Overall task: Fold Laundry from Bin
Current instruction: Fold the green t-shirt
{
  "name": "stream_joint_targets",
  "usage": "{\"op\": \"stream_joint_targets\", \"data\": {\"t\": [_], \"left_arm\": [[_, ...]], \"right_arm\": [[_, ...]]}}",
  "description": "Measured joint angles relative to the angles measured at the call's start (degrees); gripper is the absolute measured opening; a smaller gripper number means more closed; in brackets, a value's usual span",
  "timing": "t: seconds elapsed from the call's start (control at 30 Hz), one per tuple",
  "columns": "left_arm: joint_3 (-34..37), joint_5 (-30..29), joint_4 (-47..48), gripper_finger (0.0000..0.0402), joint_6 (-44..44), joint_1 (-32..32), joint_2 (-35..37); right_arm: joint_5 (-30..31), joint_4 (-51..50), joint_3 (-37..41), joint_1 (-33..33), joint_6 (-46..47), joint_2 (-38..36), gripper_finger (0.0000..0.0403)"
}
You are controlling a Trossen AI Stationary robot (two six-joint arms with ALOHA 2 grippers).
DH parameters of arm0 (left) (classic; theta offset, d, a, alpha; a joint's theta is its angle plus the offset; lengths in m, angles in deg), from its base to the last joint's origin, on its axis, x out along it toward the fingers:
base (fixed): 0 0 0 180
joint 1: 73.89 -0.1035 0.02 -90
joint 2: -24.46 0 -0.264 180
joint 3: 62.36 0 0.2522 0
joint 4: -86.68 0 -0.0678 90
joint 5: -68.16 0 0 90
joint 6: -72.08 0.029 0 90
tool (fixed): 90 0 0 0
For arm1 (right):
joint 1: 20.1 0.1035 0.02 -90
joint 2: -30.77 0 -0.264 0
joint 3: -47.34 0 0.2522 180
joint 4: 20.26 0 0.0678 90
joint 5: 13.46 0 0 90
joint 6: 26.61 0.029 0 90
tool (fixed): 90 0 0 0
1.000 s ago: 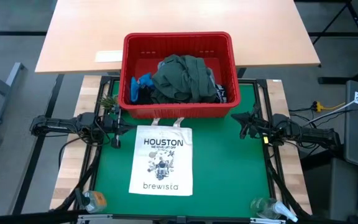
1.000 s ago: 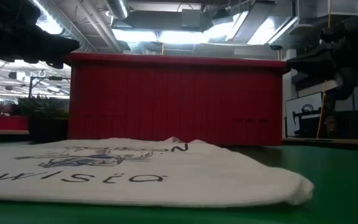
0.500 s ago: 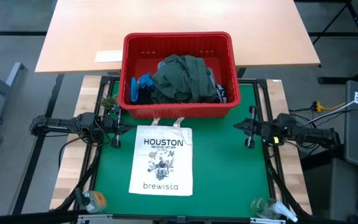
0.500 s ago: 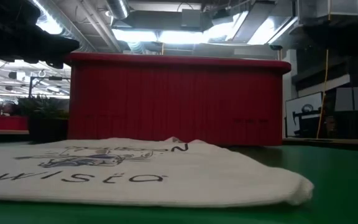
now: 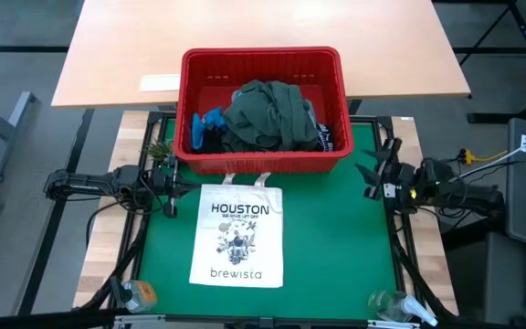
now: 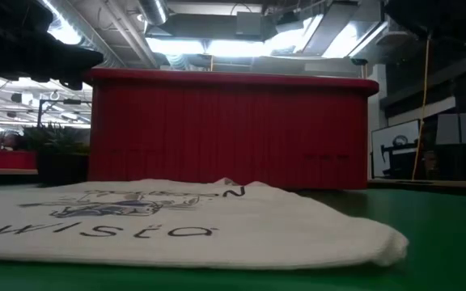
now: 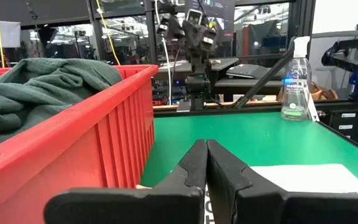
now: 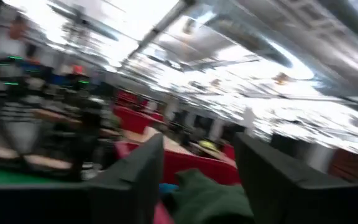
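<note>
Left tool parked well above the green table, just off the red bin's left front corner, fingers pressed together, nothing held. White tote bag lying flat on the mat, handles touching the front wall of the red bin. Inside the bin, bright blue garment against the left wall, dark green garment heaped in the middle above the rim, a dark one tucked at the right wall. Right tool raised beside the bin's right front corner, fingers spread apart, empty, pointing towards the laundry. Spray bottle near the table's front right corner.
</note>
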Motion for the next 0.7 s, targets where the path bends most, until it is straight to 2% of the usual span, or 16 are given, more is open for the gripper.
{"op": "stream_joint_targets", "data": {"t": [0.07,0.17,0.4,0.53,0.7], "left_arm": [[0.0,0.0,-0.52,0.0,-0.04,-0.01,-0.01],[-0.01,0.0,-1.44,0.0,-0.09,0.01,0.0],[0.01,0.0,-1.59,0.0,-0.11,0.01,0.0],[0.0,0.0,-1.63,0.0,-0.11,0.0,0.0],[0.01,0.0,-1.61,0.0,-0.11,0.01,0.0]], "right_arm": [[3.95,-0.23,-2.52,-0.02,-1.53,3.76,0.0236],[6.62,-1.98,-7.06,-0.02,-3.56,10.9,0.0257],[15.41,-14.11,-22.65,-2.97,-4.0,29.83,0.0258],[13.25,-26.18,-32.87,-8.03,-2.55,39.42,0.0248],[7.53,-42.36,-44.43,-13.47,3.18,51.4,0.0236]]}}
